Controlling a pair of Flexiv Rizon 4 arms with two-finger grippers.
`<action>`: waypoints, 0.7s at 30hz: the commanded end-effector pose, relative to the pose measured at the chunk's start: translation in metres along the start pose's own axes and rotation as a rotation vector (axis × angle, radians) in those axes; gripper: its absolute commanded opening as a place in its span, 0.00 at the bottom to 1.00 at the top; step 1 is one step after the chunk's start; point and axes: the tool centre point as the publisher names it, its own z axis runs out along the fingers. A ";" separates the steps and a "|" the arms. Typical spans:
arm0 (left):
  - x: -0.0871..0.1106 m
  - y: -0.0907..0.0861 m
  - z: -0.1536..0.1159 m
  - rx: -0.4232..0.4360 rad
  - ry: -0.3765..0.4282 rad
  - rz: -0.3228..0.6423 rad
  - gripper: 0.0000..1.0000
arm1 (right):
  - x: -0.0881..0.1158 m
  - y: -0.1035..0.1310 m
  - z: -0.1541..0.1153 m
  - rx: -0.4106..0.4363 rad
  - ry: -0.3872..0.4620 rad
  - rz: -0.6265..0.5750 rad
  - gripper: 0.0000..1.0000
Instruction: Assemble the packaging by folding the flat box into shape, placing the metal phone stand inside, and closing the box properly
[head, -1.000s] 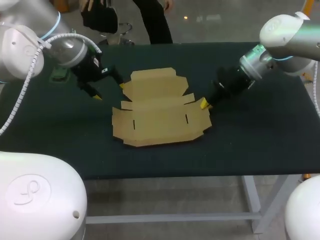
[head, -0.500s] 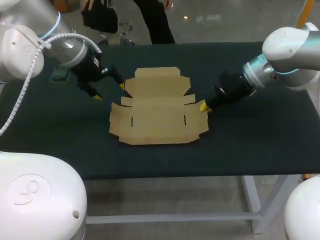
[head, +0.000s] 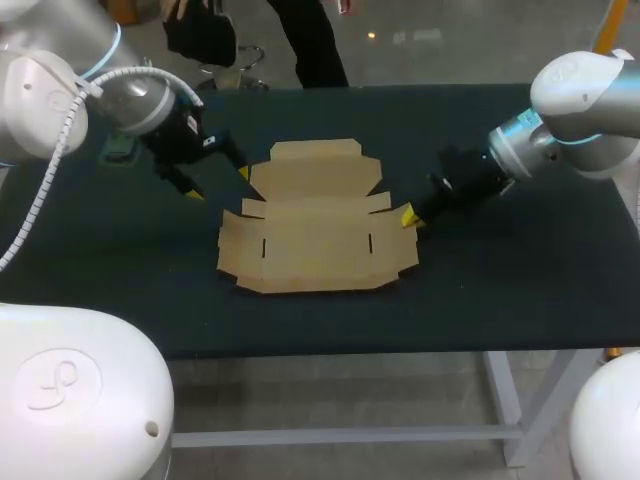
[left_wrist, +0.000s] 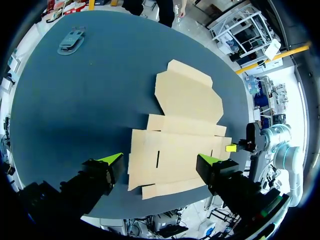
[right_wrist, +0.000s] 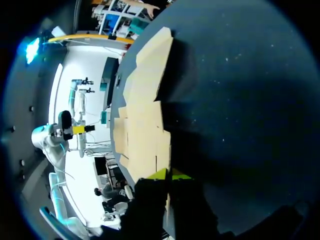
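Note:
The flat brown cardboard box lies unfolded in the middle of the dark table, its lid flap pointing to the far side. My left gripper hovers open at the box's far left corner; in the left wrist view its fingers stand wide apart above the near part of the box. My right gripper is shut, with its yellow tips at the box's right edge flap. In the right wrist view the tips sit together beside the cardboard. The grey metal phone stand lies at the far left.
The phone stand is half hidden behind my left arm in the head view. Dark table surface stretches bare to the right of and in front of the box.
The box has turned slightly and now lies square to the table's front edge. My right arm has drawn back a little to the right, tips still at the flap. The left arm has stayed put.

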 end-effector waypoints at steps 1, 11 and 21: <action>0.001 0.000 -0.001 0.000 -0.006 0.000 1.00 | -0.004 0.005 0.001 0.030 0.018 0.000 0.00; 0.001 0.000 -0.001 0.000 -0.006 0.000 1.00 | 0.000 -0.001 -0.007 0.028 0.025 -0.001 1.00; 0.001 0.000 -0.001 0.000 -0.006 0.000 1.00 | 0.017 0.001 -0.055 -0.034 -0.019 -0.069 1.00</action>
